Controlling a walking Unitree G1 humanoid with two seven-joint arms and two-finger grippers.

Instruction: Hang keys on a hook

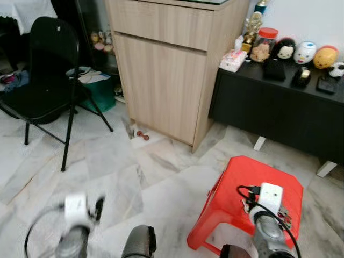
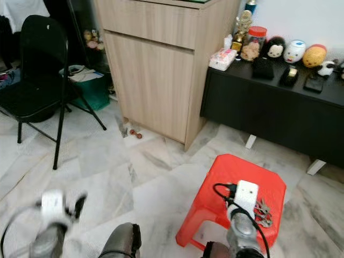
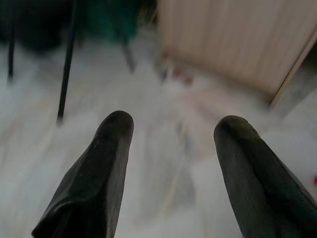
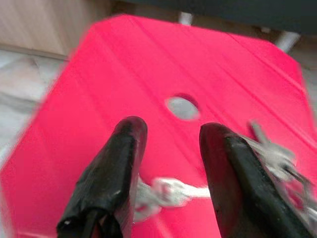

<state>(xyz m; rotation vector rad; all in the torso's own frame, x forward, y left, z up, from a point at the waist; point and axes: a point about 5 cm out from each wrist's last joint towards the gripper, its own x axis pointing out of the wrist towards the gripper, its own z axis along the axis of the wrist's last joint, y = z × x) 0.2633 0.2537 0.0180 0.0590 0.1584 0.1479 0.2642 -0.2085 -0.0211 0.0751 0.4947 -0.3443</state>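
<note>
Keys (image 4: 277, 158) lying on the red stool (image 4: 148, 64), right under the right gripper (image 4: 171, 148), fingers apart and empty. Bunch stretched across the gap, mostly beyond one finger. Left gripper (image 3: 173, 144) also spread, over the floor (image 1: 134, 177), well apart.

head stereo downward, wrist views close, perhaps blurred

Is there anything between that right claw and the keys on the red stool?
Nothing visible. The right end effector hangs open right over the red stool, and the keys lie bare on the seat under its fingers.
</note>
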